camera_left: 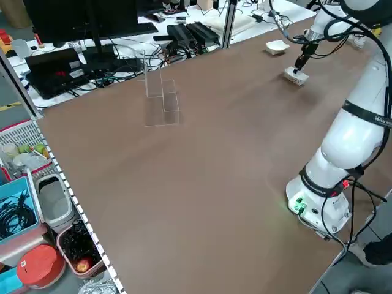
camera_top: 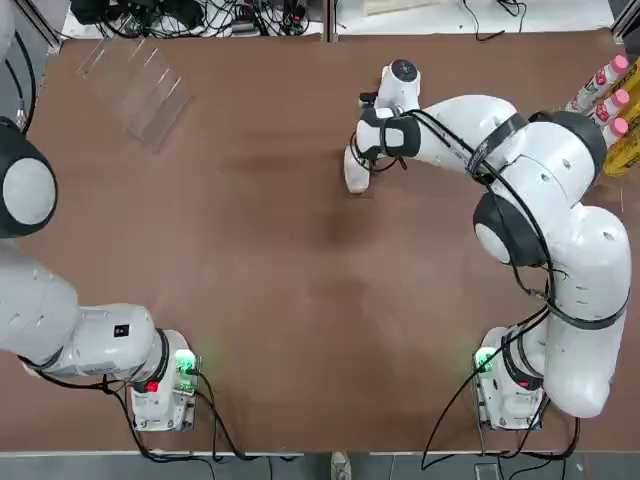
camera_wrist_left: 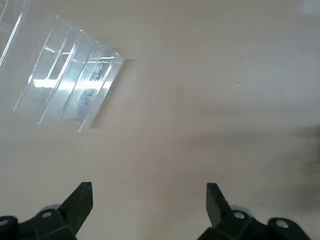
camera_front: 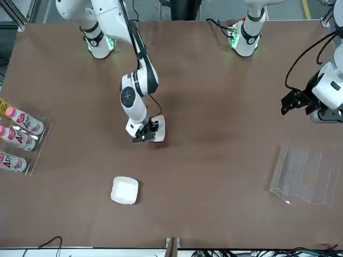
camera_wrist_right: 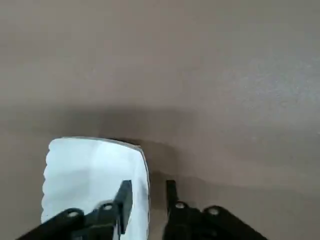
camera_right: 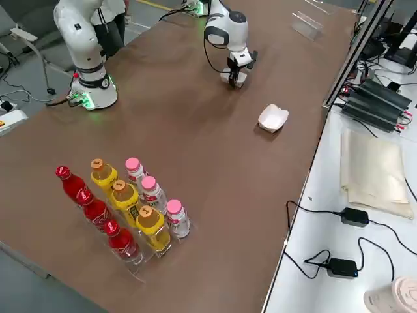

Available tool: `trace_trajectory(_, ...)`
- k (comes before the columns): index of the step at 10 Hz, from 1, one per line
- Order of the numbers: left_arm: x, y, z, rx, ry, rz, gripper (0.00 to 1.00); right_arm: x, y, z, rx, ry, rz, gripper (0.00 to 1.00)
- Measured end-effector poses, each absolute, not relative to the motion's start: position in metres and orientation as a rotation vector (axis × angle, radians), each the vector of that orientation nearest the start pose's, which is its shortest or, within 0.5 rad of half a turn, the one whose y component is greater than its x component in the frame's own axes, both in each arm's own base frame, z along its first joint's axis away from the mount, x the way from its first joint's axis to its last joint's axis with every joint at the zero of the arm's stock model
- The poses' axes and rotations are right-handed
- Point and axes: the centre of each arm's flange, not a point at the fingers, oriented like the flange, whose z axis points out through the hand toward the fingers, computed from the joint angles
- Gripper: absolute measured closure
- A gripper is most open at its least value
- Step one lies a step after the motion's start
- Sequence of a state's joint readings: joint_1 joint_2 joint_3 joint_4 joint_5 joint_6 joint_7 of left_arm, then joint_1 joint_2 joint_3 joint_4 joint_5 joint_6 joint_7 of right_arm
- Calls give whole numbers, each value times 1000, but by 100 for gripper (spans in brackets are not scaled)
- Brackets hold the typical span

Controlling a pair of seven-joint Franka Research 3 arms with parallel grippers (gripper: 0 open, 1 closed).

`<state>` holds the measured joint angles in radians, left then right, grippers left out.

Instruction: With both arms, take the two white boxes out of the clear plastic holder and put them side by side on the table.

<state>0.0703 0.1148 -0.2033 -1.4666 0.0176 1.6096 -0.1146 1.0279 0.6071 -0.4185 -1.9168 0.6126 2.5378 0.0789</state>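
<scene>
One white box point(camera_front: 125, 190) lies alone on the table point(camera_top: 250, 260), toward the far edge. The second white box point(camera_front: 159, 128) lies flat mid-table. My right gripper point(camera_wrist_right: 148, 189) is down at its edge. One finger point(camera_wrist_right: 124, 196) is over the box point(camera_wrist_right: 90, 175) and the other just outside it, with a narrow gap showing bare table. The clear plastic holder point(camera_top: 135, 85) stands empty at the far left. My left gripper point(camera_wrist_left: 149, 199) hovers open near the holder point(camera_wrist_left: 70, 85), holding nothing.
A clear rack of pink-capped, yellow and red bottles point(camera_right: 130, 208) stands at the table's right edge. Cables and equipment lie beyond the far edge. Bare tabletop stretches between the holder and the boxes.
</scene>
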Motion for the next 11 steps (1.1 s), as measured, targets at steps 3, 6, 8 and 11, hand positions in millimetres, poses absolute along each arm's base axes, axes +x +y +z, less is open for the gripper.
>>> trace_trajectory(3,589,-69,613,-3150,25,-47,0,516,365,204,-2971,-168,-136,87)
trace_trajectory(6,589,-67,612,-3149,21,-36,0,509,367,201,-2956,-156,-179,99)
trace_trajectory(8,587,-67,610,-3147,20,-7,0,509,367,206,-2940,-130,-173,99)
trace_trajectory(11,586,-66,609,-3145,83,14,0,526,340,247,-2889,3,-72,99)
